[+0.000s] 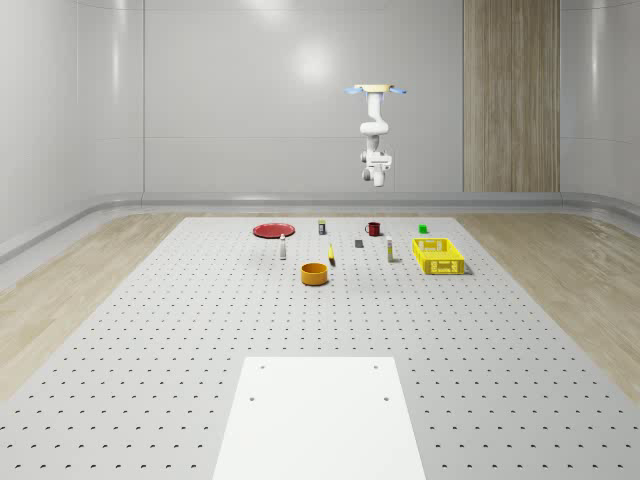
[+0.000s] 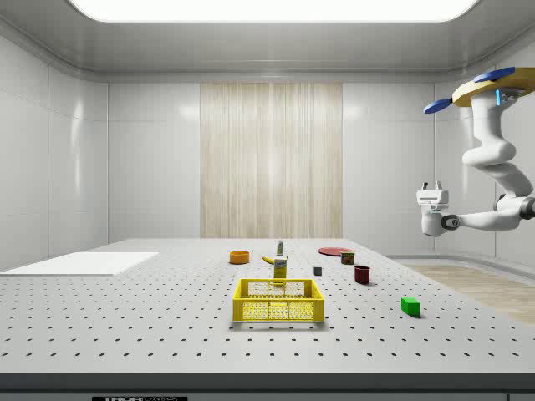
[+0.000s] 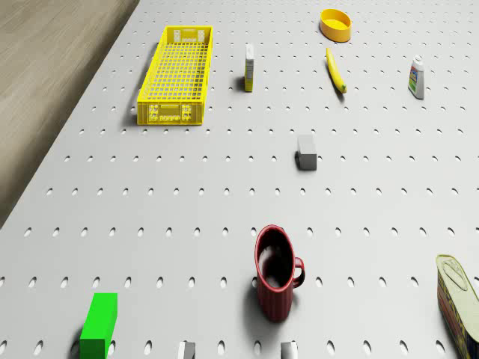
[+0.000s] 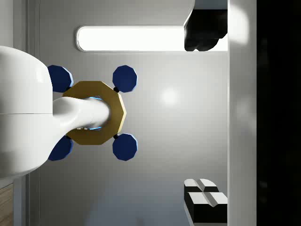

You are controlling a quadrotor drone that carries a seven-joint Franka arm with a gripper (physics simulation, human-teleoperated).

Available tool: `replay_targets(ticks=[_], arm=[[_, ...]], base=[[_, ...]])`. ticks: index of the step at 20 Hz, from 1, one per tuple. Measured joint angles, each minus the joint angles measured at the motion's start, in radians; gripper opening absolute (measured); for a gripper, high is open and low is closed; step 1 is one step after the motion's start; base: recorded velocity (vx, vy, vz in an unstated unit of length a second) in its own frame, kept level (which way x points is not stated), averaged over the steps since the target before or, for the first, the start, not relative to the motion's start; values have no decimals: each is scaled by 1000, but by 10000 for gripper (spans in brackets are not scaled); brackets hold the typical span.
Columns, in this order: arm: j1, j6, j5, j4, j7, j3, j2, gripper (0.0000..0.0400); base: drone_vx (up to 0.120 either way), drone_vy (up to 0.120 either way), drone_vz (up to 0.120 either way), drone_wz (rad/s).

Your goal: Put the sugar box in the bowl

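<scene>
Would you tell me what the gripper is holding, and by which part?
Nothing: the gripper hangs high in the air, pointing up, away from the table.

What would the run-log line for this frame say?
drone: hovering high above table's far edge | gripper: pointing upward, empty | small yellow-white sugar box: upright beside yellow mesh crate | round orange bowl: empty

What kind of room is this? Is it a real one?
Probably a robot test lab, drawn by a computer simulator. A big grey table full of little holes holds small practice things such as a yellow crate and an orange bowl. A drone hovers high above the table's far end, its arm hanging below.
</scene>
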Motion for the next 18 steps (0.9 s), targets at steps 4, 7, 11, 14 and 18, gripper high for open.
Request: replay_targets(ticks=[4,7,11,14,18], arm=[[-2,-69,1,85,-1,1,13,400],[-3,-111,1,149,-2,2,33,400],[-4,-154,2,222,-2,2,59,400],[-5,-174,2,258,-2,3,73,400],[-6,-187,2,283,-3,3,82,400]], base=[[0,0,0,0],[0,0,0,0],[0,0,0,0],[0,0,0,0],[0,0,0,0]])
